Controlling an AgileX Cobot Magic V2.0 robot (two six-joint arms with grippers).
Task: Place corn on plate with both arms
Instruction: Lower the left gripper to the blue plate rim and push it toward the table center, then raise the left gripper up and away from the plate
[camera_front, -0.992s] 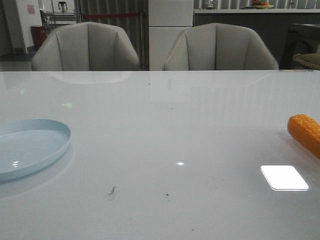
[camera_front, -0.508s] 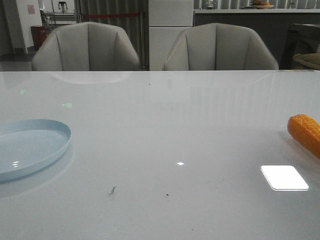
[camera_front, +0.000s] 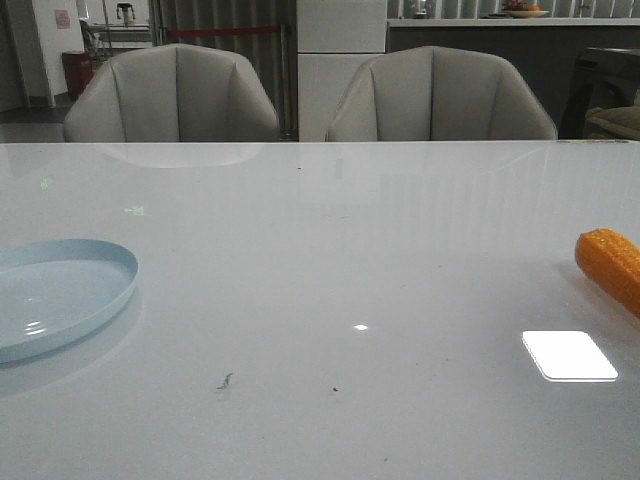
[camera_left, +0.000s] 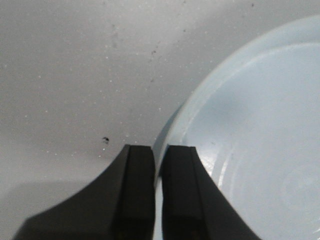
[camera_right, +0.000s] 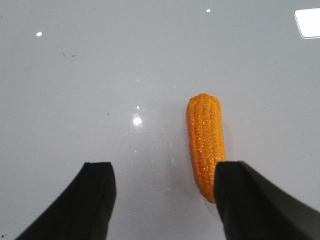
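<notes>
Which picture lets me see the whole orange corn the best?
The right wrist view. There the corn lies nearly whole on the table, bumpy kernels clear, only its near end hidden behind one finger of the open right gripper. The front view cuts it off at the right edge. The left wrist view shows no corn.

Orange corn (camera_right: 205, 145), pale-blue plate (camera_front: 60, 295)

Corn (camera_front: 612, 267): cut off by the right edge in the front view; narrow end hidden behind a right claw finger (camera_right: 260, 200) in the wrist view.
Plate (camera_front: 60, 295): left part cropped; rim partly hidden between the left claw (camera_left: 157, 195) fingers.
Both arms: outside the front view.
</notes>
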